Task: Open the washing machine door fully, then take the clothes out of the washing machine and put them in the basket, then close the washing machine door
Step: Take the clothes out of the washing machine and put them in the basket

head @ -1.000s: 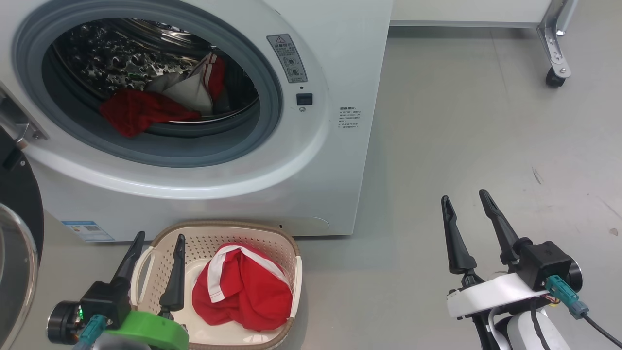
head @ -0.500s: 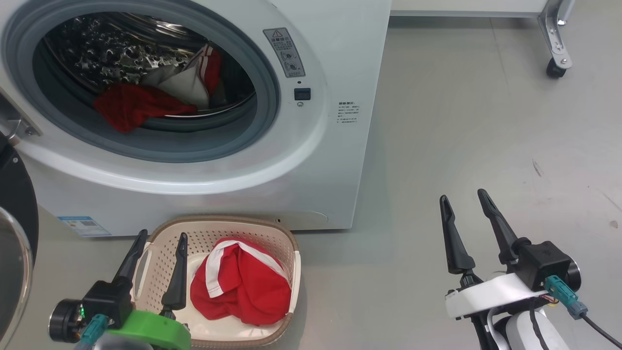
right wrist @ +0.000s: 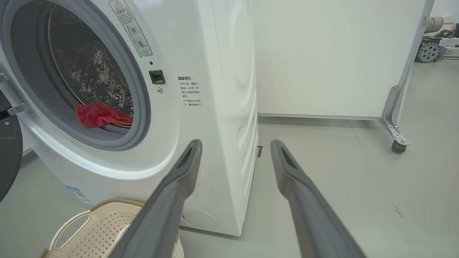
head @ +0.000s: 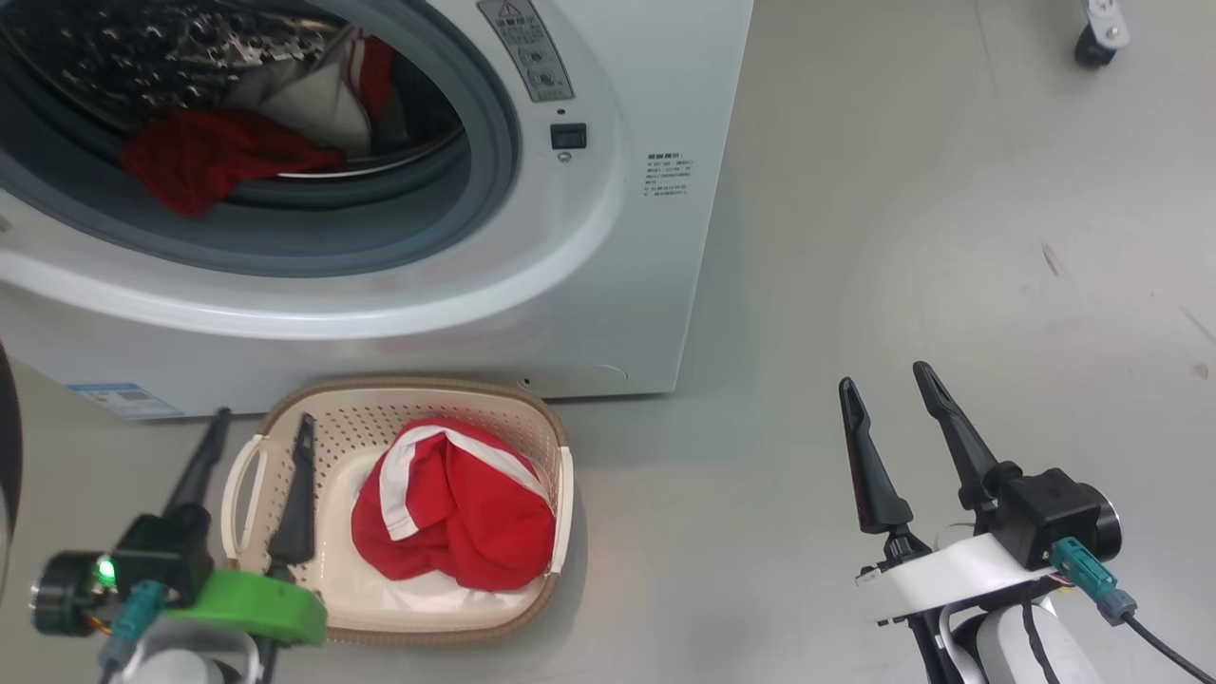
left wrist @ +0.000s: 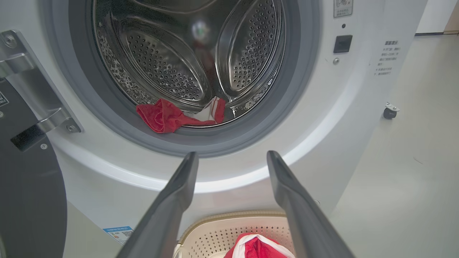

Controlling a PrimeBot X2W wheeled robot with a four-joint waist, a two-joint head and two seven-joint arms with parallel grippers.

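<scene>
So, the leftover clothes (left wrist: 161, 116) lie low in the washing machine (head: 617, 237), just inside its mouth. That's straight ahead of and above the left tool (left wrist: 232, 154), which hangs wide open over the basket (head: 408, 388). The right tool (head: 883, 375), also spread open, sits well off to the side, so the left arm looks nearer.

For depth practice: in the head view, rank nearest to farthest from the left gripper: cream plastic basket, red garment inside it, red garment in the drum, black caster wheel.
1. Cream plastic basket, beside the left gripper.
2. Red garment in the basket, rightward.
3. Red garment in the drum, ahead.
4. Black caster wheel, far upper right.
</scene>
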